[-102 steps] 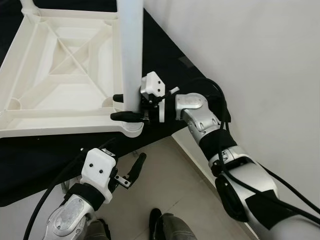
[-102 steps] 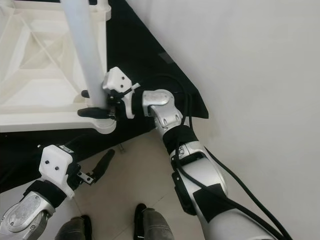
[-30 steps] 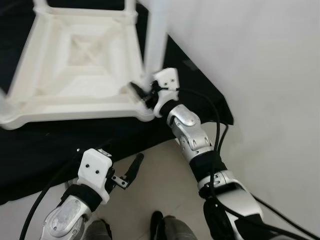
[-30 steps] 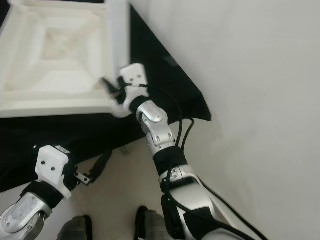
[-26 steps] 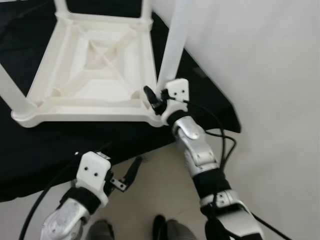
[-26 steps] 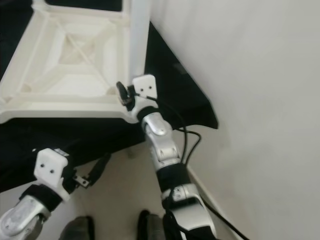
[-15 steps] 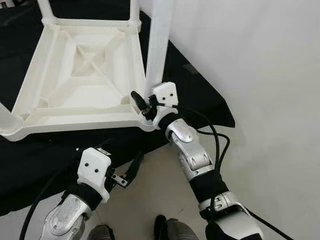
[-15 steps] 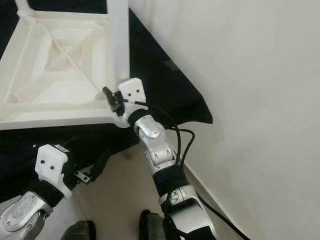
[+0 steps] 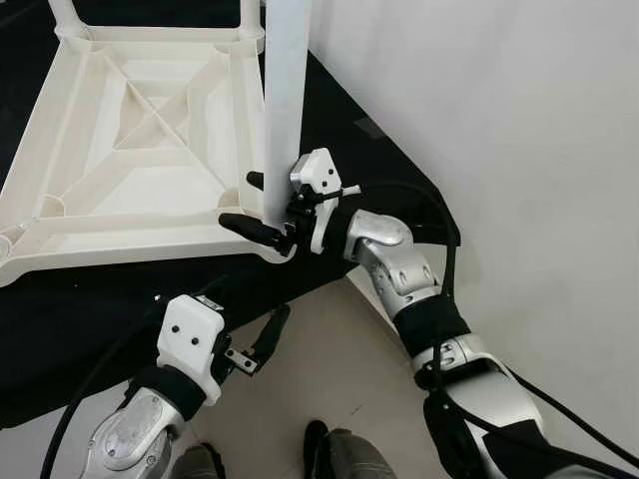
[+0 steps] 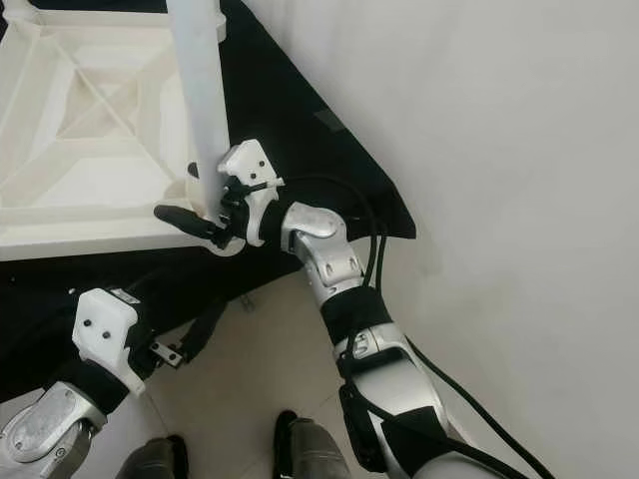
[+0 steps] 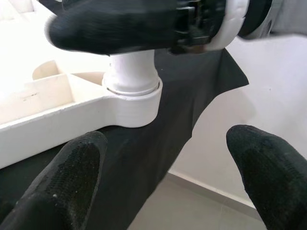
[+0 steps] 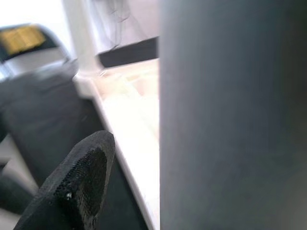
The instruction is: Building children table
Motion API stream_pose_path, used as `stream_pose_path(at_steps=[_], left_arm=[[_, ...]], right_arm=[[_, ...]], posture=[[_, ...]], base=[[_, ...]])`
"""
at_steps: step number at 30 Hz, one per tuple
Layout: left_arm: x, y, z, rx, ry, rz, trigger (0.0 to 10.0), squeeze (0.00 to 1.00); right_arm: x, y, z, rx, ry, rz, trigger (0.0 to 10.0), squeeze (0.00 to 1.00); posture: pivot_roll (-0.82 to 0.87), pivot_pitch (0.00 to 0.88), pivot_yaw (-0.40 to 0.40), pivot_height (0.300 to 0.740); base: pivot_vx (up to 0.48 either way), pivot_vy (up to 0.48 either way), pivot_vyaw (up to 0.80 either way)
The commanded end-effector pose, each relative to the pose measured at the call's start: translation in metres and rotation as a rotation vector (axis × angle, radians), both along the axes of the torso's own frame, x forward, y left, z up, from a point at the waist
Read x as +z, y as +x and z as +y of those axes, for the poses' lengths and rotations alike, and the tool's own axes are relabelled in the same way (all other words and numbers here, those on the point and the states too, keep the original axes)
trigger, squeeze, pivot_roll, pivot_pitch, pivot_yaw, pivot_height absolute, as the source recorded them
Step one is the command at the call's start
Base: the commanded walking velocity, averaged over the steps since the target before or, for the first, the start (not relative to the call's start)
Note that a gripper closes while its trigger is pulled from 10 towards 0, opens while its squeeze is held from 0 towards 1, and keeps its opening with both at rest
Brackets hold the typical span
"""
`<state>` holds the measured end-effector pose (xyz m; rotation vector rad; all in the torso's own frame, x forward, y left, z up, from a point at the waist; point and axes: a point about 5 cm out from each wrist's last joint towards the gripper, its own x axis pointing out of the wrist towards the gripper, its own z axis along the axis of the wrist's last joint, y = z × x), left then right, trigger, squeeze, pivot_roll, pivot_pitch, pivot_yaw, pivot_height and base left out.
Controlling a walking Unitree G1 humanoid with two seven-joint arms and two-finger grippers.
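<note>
White plastic table [image 9: 140, 140] lies upside down on a black cloth [image 9: 60, 309], underside up: square frame w/ raised rim, ribs running diagonally to a small centre square, round sockets at the corners. A leg [image 9: 285, 100] stands upright in the near corner socket [image 11: 132, 98], plain white tube, seated w/ a thin seam where it meets the collar. More legs stand at the far corners, one [image 9: 68, 15] at far left, tops cut off by the frame edge.

Right gripper [image 9: 262, 205] is at the base of the near leg, just above the socket. One black finger [image 9: 255, 228] lies along the robot-side of the leg, the other pokes out behind it, so the leg sits between them; fingers are open around the tube, as far as head views show. In right wrist view the leg [image 12: 230, 115] is a big grey blur right up against the lens, one fingertip [image 12: 79, 182] beside it.

Left gripper [image 9: 262, 339] hangs low, below the table's near edge and to the robot's left of the right one, over grey tile floor [image 9: 329, 369]. Fingers spread wide, nothing between them; left wrist view looks slightly down at the socket past both pads [image 11: 72, 167].

Cloth edge drapes off by a white wall [image 9: 499, 120].
</note>
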<state>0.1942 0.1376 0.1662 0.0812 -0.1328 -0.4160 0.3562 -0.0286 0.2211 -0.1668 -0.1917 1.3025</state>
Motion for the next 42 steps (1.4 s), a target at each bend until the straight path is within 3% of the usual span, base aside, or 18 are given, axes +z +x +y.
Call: stream_pose_path(at_steps=[1,5,11,12,16,21,24,28,30,31,33,34,36,42], left_arm=[[-0.005,-0.002,-0.001,0.003,-0.004,0.026,10.0,0.0],[-0.005,-0.002,0.0,0.006,0.002,0.024,10.0,0.0],[-0.005,-0.002,0.001,0.009,0.006,0.022,10.0,0.0],[-0.004,-0.001,0.001,0.01,0.007,0.022,10.0,0.0],[-0.004,-0.001,0.001,0.007,0.011,0.022,10.0,0.0],[-0.004,-0.002,0.003,0.015,0.015,0.022,10.0,0.0],[-0.004,-0.003,0.003,0.017,0.015,0.023,10.0,0.0],[-0.006,-0.006,0.002,0.008,0.011,0.038,10.0,0.0],[-0.007,-0.009,0.002,0.003,0.011,0.046,10.0,0.0],[-0.007,-0.009,0.002,0.003,0.011,0.046,10.0,0.0],[-0.007,-0.011,0.004,0.009,0.015,0.059,10.0,0.0],[-0.007,-0.011,0.004,0.009,0.015,0.059,10.0,0.0],[-0.008,-0.014,0.006,0.016,0.013,0.069,10.0,0.0],[-0.01,-0.013,0.002,-0.001,0.011,0.074,10.0,0.0]], right_arm=[[-0.003,-0.002,0.005,0.089,-0.037,-0.001,10.0,0.0],[0.005,-0.001,0.004,0.195,-0.061,0.008,10.0,0.0],[0.006,-0.001,0.005,0.258,-0.091,0.011,9.8,0.0],[0.005,-0.002,0.006,0.288,-0.099,0.014,0.0,0.0],[0.005,-0.001,0.003,0.297,-0.098,0.013,0.0,0.0],[-0.004,0.006,-0.022,0.222,-0.109,0.026,0.0,0.0],[-0.007,0.007,-0.028,0.194,-0.117,0.025,0.0,0.0],[-0.03,0.016,-0.063,-0.127,-0.153,0.065,0.0,0.0],[-0.047,0.022,-0.066,-0.479,-0.171,0.068,0.0,0.0],[-0.047,0.022,-0.066,-0.479,-0.171,0.068,0.0,0.0],[-0.085,-0.014,-0.052,-0.725,-0.071,0.229,0.0,0.0],[-0.085,-0.014,-0.052,-0.725,-0.071,0.229,0.0,0.0],[-0.099,-0.038,-0.041,-0.794,-0.012,0.331,0.0,0.0],[-0.094,-0.031,-0.014,-0.718,0.006,0.332,0.0,0.0]], posture=[[0.18,0.25,-0.157,0.74],[0.19,0.247,-0.155,0.74],[0.19,0.243,-0.155,0.74],[0.19,0.242,-0.15,0.74],[0.21,0.238,-0.143,0.74],[0.21,0.244,-0.148,0.74],[0.21,0.244,-0.147,0.74],[0.18,0.261,-0.147,0.74],[0.18,0.272,-0.158,0.74],[0.18,0.272,-0.158,0.74],[0.21,0.303,-0.15,0.74],[0.21,0.303,-0.15,0.74],[0.2,0.288,-0.138,0.74],[0.21,0.274,-0.143,0.74]], base=[[0.0,0.0,0.0],[0.0,0.0,0.0],[0.0,0.0,0.0],[0.0,0.0,0.0],[0.0,0.0,0.0],[0.0,0.0,0.0],[0.0,0.0,0.0],[0.0,0.0,0.0],[0.0,0.0,0.0],[0.0,0.0,0.0],[0.0,0.0,0.0],[0.0,0.0,0.0],[0.0,0.0,0.0],[0.0,0.0,0.0]])
